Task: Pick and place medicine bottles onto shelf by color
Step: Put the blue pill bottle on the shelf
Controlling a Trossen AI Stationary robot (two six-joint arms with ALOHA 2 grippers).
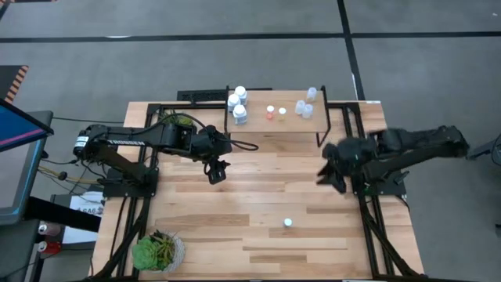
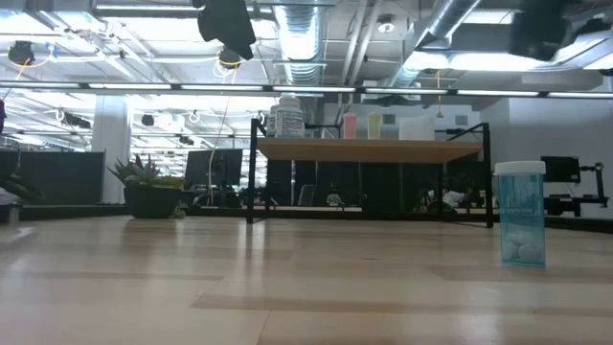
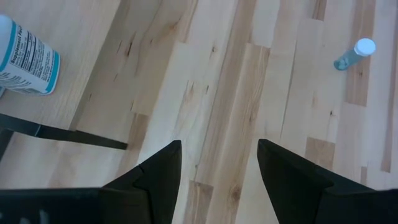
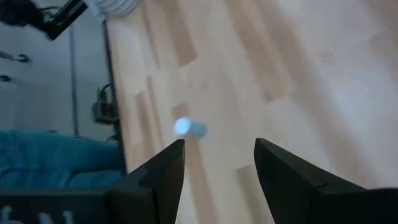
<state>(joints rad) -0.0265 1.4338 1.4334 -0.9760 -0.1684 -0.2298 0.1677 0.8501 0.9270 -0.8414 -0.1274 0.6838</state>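
Observation:
A small pale-blue bottle (image 1: 288,223) with a white cap stands alone on its base on the tabletop toward the near side; it shows in the low view (image 2: 521,213), the left wrist view (image 3: 353,54) and the right wrist view (image 4: 189,128). The shelf (image 1: 290,121) at the far side carries three white bottles (image 1: 237,104), two small reddish and orange ones (image 1: 275,113) and pale-blue ones (image 1: 306,105). My left gripper (image 1: 217,171) is open and empty above the table, near the shelf's left end. My right gripper (image 1: 330,174) is open and empty at the right.
A potted plant (image 1: 157,251) stands at the near left corner, another (image 1: 178,121) at the far left beside the shelf. The shelf's black legs (image 1: 321,133) reach the table. Bare planks lie around the lone bottle.

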